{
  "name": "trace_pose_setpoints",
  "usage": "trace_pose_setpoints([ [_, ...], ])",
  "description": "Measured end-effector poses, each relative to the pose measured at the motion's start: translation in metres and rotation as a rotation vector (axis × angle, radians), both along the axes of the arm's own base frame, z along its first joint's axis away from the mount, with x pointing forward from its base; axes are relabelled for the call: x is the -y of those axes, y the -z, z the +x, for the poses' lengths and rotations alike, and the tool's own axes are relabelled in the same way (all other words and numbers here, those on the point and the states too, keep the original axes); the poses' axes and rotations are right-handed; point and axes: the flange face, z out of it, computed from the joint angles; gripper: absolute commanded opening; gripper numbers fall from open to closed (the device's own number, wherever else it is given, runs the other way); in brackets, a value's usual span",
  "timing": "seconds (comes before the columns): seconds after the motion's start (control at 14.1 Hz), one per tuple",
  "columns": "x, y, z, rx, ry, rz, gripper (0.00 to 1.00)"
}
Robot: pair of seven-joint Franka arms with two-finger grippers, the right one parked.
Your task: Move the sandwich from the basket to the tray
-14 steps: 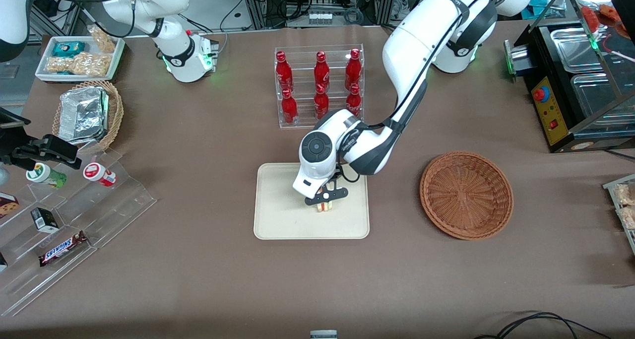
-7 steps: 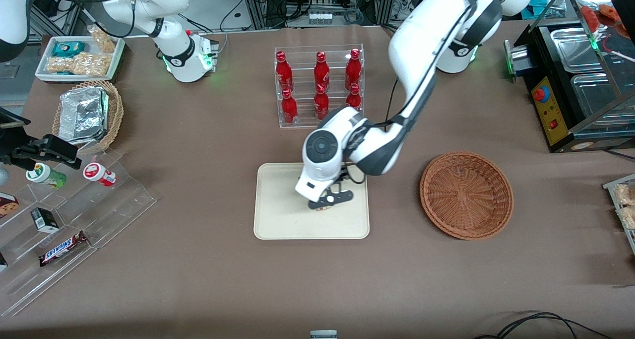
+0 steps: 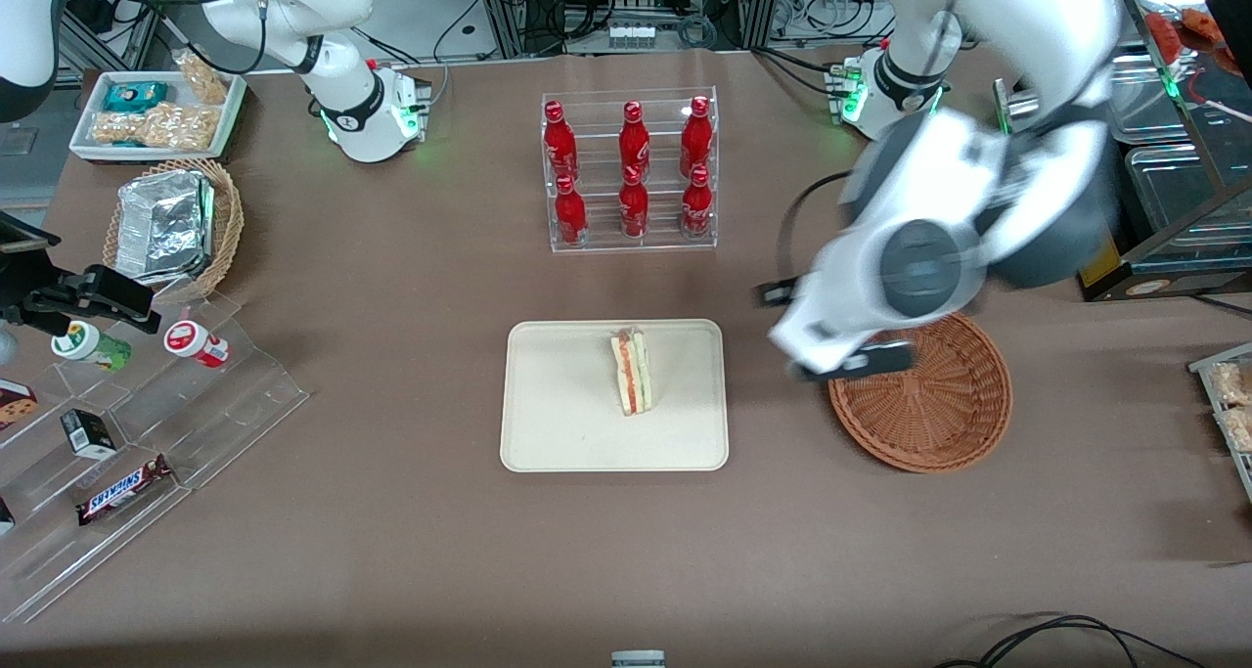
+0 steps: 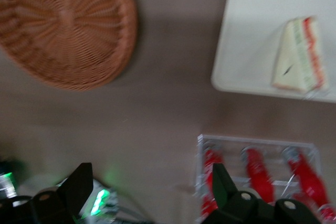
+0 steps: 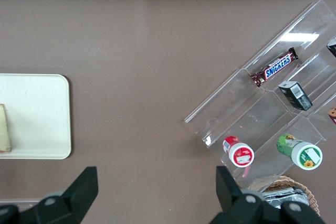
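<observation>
The sandwich [image 3: 632, 371], a white bread wedge with red-orange and green layers, lies on the cream tray [image 3: 558, 433]. It also shows in the left wrist view [image 4: 297, 56] on the tray [image 4: 252, 35], and its edge shows in the right wrist view [image 5: 4, 129] on the tray [image 5: 37, 114]. The reddish-brown wicker basket [image 3: 929, 404] stands beside the tray toward the working arm's end, with nothing in it; it shows in the left wrist view [image 4: 63, 24]. My gripper [image 3: 836, 331] is open and empty, raised above the table at the basket's rim nearest the tray; its fingertips [image 4: 79, 184] stand wide apart.
A clear rack of red bottles [image 3: 631, 169] stands farther from the front camera than the tray. A clear stepped display with snacks [image 3: 127, 433], a tan basket with a foil container [image 3: 171, 223] and a white snack tray [image 3: 156, 111] lie toward the parked arm's end. A black appliance [image 3: 1125, 179] stands at the working arm's end.
My gripper has let go of the sandwich on the tray, opened, risen and swung away toward the basket. The sandwich now lies uncovered on the tray.
</observation>
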Motion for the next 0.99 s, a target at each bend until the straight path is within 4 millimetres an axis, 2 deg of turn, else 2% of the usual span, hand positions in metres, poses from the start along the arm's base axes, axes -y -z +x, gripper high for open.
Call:
trace_pose_setpoints([
  [0.28,-0.165,-0.033,-0.015,-0.096,-0.027,0.032,1.00],
  [0.35,-0.200,-0.038,-0.017,-0.096,-0.038,0.030,1.00],
  [0.5,-0.249,-0.044,-0.018,-0.089,-0.086,0.020,1.00],
  [0.57,-0.264,-0.046,-0.019,-0.087,-0.109,0.017,1.00],
  [0.71,-0.281,-0.050,-0.020,-0.078,-0.138,0.012,1.00],
  [0.85,-0.284,-0.057,-0.020,-0.063,-0.147,0.003,1.00],
  [0.99,-0.278,-0.068,-0.019,-0.039,-0.158,-0.043,1.00],
])
